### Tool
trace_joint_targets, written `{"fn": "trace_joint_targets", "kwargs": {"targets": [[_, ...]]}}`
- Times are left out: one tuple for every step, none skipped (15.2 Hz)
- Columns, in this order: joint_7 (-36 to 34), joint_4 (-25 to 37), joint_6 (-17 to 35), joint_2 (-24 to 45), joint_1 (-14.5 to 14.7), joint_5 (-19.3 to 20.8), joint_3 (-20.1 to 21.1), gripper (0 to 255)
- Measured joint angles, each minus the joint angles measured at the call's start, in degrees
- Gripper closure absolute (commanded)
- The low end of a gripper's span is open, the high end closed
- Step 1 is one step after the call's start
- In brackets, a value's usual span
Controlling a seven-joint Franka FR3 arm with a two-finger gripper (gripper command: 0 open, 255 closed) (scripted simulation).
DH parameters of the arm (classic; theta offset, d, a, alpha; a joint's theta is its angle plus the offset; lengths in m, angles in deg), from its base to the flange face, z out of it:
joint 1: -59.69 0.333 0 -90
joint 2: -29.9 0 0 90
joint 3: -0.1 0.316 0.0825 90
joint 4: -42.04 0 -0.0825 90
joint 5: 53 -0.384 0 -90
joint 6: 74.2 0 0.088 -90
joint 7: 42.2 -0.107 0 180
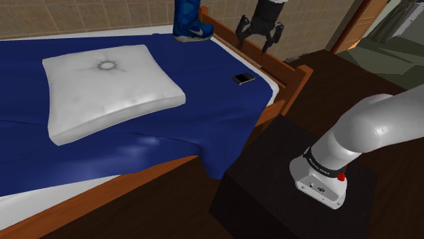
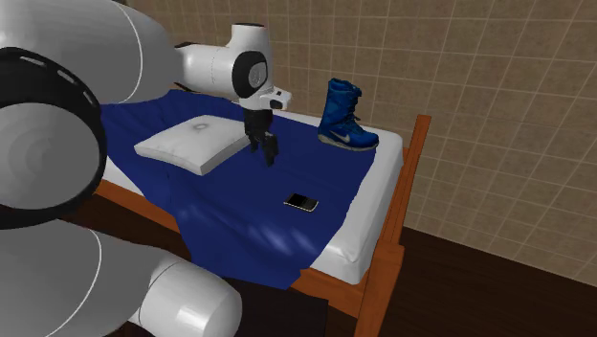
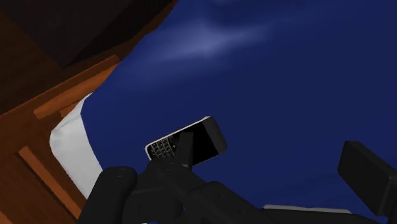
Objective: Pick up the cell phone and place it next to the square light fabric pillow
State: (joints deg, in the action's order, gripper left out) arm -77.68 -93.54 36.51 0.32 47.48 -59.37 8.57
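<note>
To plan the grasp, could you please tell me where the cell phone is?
In the shoulder view the cell phone lies on the blue blanket, right of the white pillow, below the boot.

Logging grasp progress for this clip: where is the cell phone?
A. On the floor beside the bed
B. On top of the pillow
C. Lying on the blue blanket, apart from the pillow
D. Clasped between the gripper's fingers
C: the cell phone lies flat on the blue blanket, apart from the white pillow, and the open gripper is clear of it.
</note>
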Motion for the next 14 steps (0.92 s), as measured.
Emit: {"fn": "trace_joint_targets", "kwargs": {"targets": [[-3.5, -0.3, 1.7, 1.8, -1.0, 0.2, 1.0, 0], [-6.6, -0.1, 3.1, 3.8, -2.2, 0.6, 1.5, 0], [-10.0, 0.2, 3.9, 5.4, -3.2, 0.9, 2.2, 0], [-13.5, 0.6, 5.0, 7.3, -4.2, 1.4, 3.0, 0], [-16.8, 0.9, 6.1, 9.2, -5.3, 1.9, 3.4, 0], [-20.3, 1.2, 7.0, 10.9, -6.2, 2.4, 4.0, 0], [-23.8, 1.5, 7.9, 12.6, -7.0, 2.9, 4.4, 0], [-27.0, 1.2, 9.1, 14.1, -8.0, 3.4, 4.7, 0], [-29.9, 1.2, 9.9, 15.5, -9.0, 4.0, 4.6, 0], [-33.2, 1.2, 11.3, 17.5, -9.9, 4.7, 4.8, 0], [-36.5, 1.4, 12.0, 19.0, -10.7, 5.3, 4.9, 0], [-40.0, 2.0, 12.6, 20.8, -11.4, 5.9, 5.1, 0], [-43.3, 2.3, 13.4, 22.4, -12.1, 6.5, 5.0, 0], [-45.7, 2.2, 14.2, 23.6, -12.6, 6.9, 4.9, 0]]}}
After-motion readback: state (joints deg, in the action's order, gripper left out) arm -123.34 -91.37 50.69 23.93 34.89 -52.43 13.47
